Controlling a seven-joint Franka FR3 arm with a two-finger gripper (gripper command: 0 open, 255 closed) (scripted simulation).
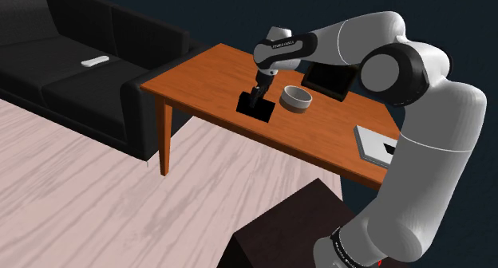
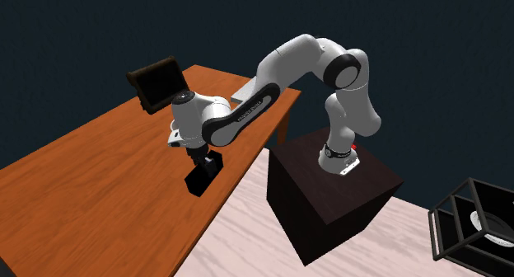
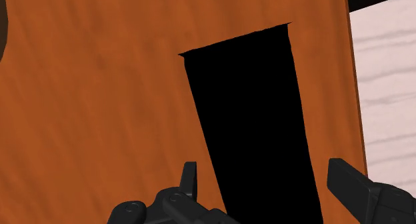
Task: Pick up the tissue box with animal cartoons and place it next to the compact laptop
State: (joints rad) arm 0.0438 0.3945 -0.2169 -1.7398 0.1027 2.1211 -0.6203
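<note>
- My gripper (image 1: 257,93) hangs low, right over the black box (image 1: 255,107).
- 2 fingers (image 3: 190,181) apart, straddling the box, neither one touching it.
- The box sits on the table (image 1: 199,75), close to its edge and near the bowl (image 1: 296,98).
- The dark frame (image 1: 329,79) stands upright behind the bowl, apart from the box.

The orange-brown wooden surface (image 1: 207,75) carries a black box (image 1: 256,105) near one edge, a grey bowl (image 1: 296,98) just beside it, a dark upright frame (image 1: 329,80) and a closed grey laptop (image 1: 377,143).
</note>
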